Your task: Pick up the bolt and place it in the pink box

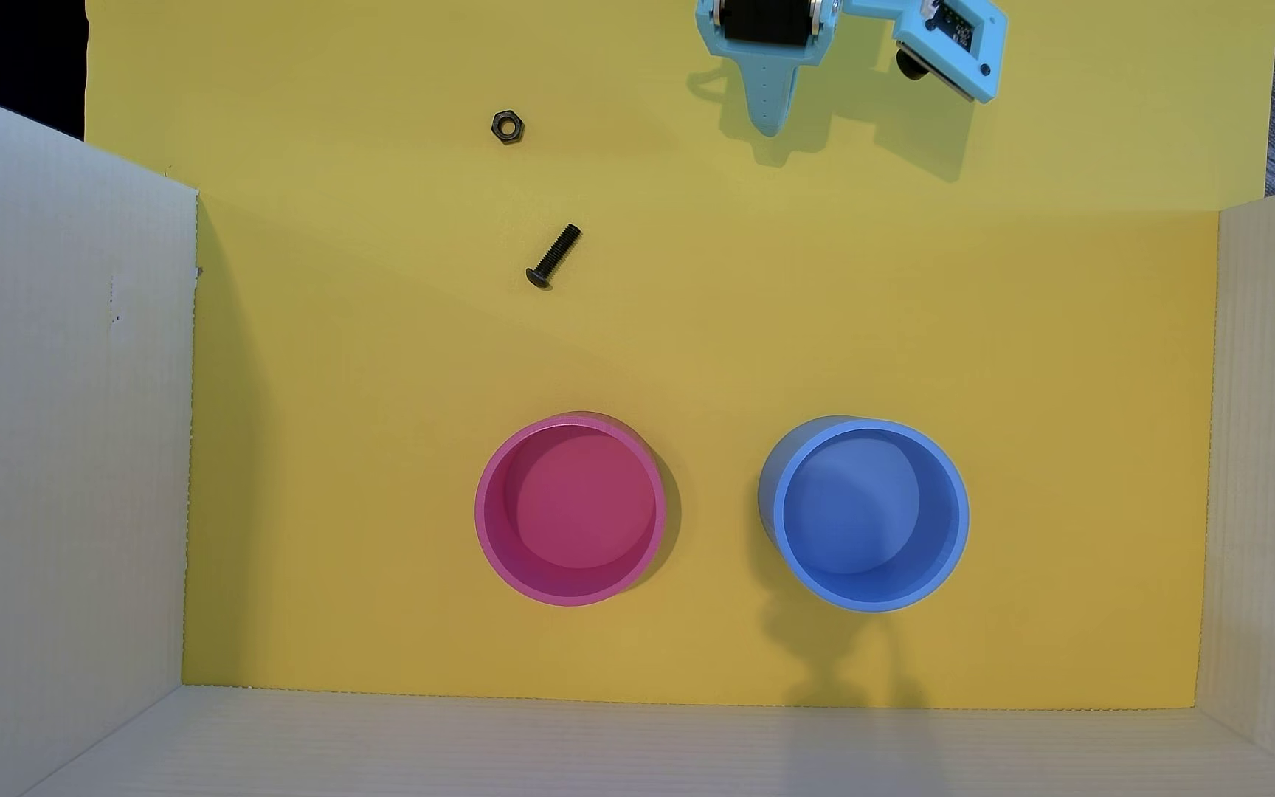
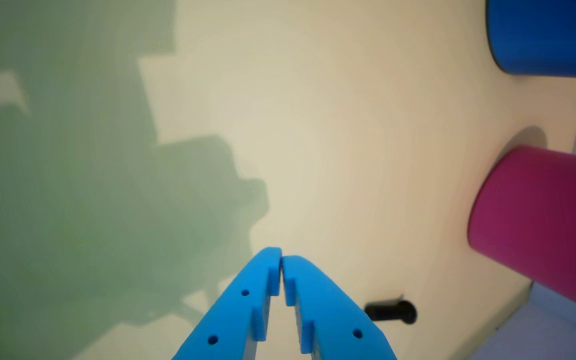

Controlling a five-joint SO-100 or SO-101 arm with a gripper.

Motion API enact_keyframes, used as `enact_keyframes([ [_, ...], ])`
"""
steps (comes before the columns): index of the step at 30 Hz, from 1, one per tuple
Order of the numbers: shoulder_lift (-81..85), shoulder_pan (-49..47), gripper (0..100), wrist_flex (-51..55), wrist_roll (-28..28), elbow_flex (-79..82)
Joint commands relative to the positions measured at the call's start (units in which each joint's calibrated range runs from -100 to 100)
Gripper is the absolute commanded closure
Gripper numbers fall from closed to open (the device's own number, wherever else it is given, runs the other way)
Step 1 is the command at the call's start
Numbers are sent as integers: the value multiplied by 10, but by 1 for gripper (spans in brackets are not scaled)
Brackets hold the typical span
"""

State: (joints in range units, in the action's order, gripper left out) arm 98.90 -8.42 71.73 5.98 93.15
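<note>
One bolt (image 2: 392, 311) beside tool (image 2: 281, 259) (apart)

The desk (image 1: 926, 306) is plain bright yellow, walled by pale grey-white corrugated board (image 1: 52, 460) with fine ribbed lines. The bolt (image 1: 553, 257) and the hexagonal nut (image 1: 507, 126) are both black. The pink box (image 1: 570, 510) is magenta, the round container (image 1: 864, 513) beside it blue. The tool (image 2: 281, 260) is light sky-blue plastic.
</note>
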Motion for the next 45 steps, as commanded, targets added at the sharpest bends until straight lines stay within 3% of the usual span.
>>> enact_keyframes([
  [1, -3, 14, 99, -31, -45, 6],
  [39, -3, 8, 99, -34, -48, 10],
  [45, -3, 80, 99, -58, -49, 12],
])
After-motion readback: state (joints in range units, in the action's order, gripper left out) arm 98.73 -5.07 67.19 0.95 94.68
